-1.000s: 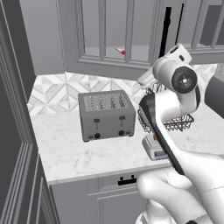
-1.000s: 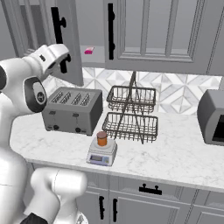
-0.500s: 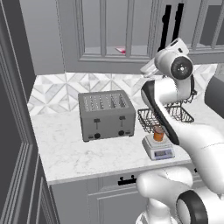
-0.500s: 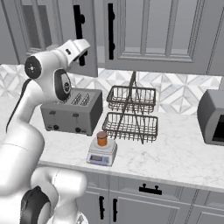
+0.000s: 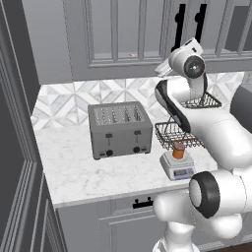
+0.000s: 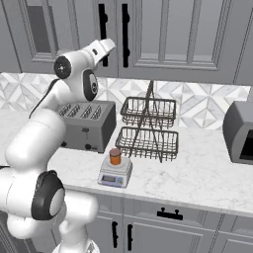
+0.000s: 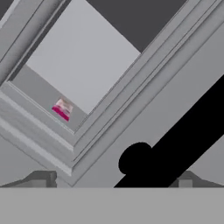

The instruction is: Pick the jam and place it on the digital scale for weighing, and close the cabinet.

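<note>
— What's nearest on the counter?

— The digital scale (image 6: 115, 172), close to the front edge of the marble counter (image 6: 207, 173). The jam (image 6: 115, 156) stands upright on its round plate; you can see the same pair from the other side, jar (image 5: 178, 150) on scale (image 5: 177, 166).

— And behind that?

— A two-tier wire basket rack (image 6: 148, 129) just beyond the scale, and a grey toaster (image 5: 120, 129) to its left. On the far right of the counter sits a dark grey appliance (image 6: 240, 131), which I can't identify.

— Where's the arm?

— Raised high, up at the cabinet (image 6: 173, 34) on the wall. The gripper (image 6: 106, 47) is at the door's long black bar handle (image 6: 103, 24). Through the hand camera, that handle (image 7: 175, 144) runs as a thick black bar right between the two fingertips (image 7: 41, 178).

— Is it gripping the handle?

— No. The jaws stand spread as wide as they go, with nothing clamped; the bar just lies in the gap between them.

— Anything inside the cabinet?

— Through the glass pane there's a flat pink-and-white item (image 7: 62, 108) lying on the shelf.
</note>
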Robot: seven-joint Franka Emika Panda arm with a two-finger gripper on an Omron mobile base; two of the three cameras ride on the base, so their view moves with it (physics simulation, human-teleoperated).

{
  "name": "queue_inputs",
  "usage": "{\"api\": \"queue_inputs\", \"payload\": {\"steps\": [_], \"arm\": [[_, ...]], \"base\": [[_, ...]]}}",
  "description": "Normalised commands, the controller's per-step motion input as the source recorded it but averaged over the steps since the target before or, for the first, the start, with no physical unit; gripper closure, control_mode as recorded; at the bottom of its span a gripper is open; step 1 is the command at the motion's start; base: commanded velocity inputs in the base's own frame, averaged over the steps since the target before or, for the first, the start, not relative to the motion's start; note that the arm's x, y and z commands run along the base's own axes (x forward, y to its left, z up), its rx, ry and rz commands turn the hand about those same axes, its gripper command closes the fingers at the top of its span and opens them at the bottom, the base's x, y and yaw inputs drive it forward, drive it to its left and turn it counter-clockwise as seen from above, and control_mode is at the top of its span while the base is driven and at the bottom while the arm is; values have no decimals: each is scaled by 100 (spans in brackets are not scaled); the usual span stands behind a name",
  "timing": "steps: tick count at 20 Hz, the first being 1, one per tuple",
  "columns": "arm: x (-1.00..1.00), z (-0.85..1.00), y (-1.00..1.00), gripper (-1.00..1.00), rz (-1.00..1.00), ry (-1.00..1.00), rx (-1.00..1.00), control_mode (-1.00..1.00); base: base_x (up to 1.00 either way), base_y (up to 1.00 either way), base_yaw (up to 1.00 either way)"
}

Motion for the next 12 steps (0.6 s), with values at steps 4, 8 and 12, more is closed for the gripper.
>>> {"api": "queue_inputs", "payload": {"steps": [4, 8, 12], "arm": [[100, -36, 23, -100, 0, 0, 0, -100], [100, -35, 23, -100, 0, 0, 0, -100], [85, -37, 7, -100, 0, 3, 0, -100]], "base": [[0, 0, 0], [0, 0, 0], [0, 0, 0]]}}
